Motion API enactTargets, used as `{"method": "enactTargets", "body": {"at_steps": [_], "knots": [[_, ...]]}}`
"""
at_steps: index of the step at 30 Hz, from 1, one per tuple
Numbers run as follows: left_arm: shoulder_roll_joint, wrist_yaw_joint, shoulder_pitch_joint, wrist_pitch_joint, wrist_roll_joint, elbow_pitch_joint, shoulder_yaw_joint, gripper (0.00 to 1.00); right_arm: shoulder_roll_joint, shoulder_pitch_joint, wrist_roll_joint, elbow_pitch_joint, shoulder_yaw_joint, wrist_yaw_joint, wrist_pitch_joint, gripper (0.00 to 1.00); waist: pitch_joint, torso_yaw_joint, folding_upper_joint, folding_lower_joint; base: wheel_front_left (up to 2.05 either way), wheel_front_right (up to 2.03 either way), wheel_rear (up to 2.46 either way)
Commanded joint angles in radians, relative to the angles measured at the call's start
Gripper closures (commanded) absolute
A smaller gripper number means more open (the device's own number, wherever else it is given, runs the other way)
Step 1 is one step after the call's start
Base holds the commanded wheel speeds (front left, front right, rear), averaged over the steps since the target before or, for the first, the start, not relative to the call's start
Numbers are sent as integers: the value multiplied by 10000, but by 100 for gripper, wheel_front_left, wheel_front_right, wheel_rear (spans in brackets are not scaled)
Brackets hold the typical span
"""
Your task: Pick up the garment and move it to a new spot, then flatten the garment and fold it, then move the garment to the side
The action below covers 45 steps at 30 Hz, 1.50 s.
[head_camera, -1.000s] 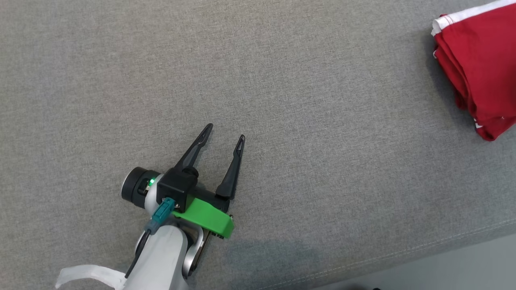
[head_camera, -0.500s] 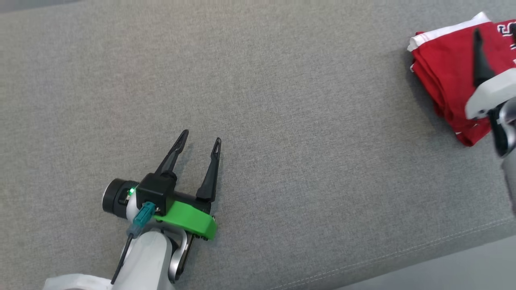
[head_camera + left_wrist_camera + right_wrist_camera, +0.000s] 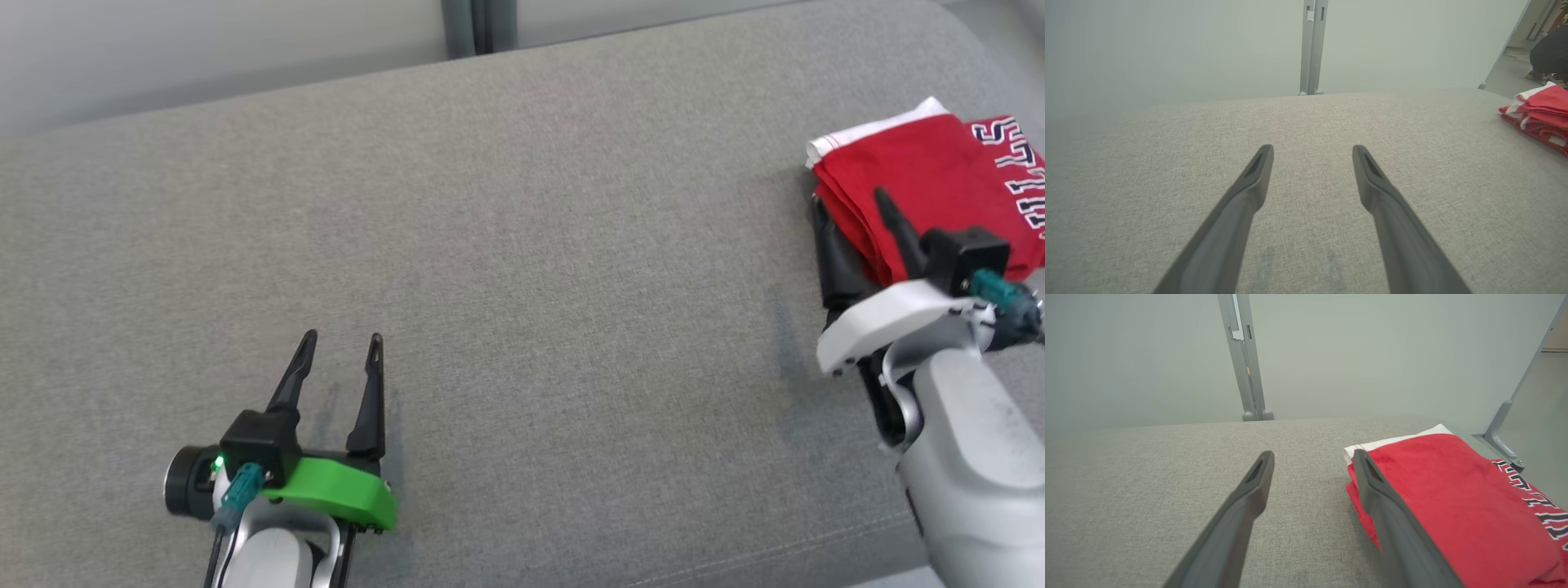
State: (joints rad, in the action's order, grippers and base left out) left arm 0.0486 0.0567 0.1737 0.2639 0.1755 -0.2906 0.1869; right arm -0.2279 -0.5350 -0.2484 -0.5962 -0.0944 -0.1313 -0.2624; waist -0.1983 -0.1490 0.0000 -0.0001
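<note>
Care with the fold looks like the point: the folded red garment with white trim and lettering [image 3: 914,171] lies just ahead of the right hand [image 3: 1313,457] on the grey upholstered surface [image 3: 571,245], so I'd lift straight away without snagging cloth. That hand is spread wide, holding nothing, one finger over the garment's edge; whether it touches, I cannot tell. Well apart, the left hand [image 3: 343,337] gapes empty.

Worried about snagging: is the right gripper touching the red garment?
Cannot tell: the right wrist view shows one finger of the right gripper overlapping the red garment, no plain contact or gap.
</note>
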Motion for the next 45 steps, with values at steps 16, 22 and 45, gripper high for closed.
{"method": "enactTargets", "body": {"at_steps": [16, 22, 45], "knots": [[39, -538, -1162, -11, 34, -102, -1438, 0, 1173, 2421, 118, 843, 414, 14, -24, 0, 1677, 1072, 0, 1, 0, 0, 0], [40, -476, -1327, -11, -131, -145, -1781, 0, 1323, 2744, 594, 1055, 354, 13, -23, 0, 1882, 1074, 0, 1, 0, 0, 0], [43, -602, -1498, -11, -313, -312, -2027, 0, 1609, 3443, 2674, 2166, 708, 13, -25, 0, 2156, 845, 0, 1, 0, 0, 0]]}}
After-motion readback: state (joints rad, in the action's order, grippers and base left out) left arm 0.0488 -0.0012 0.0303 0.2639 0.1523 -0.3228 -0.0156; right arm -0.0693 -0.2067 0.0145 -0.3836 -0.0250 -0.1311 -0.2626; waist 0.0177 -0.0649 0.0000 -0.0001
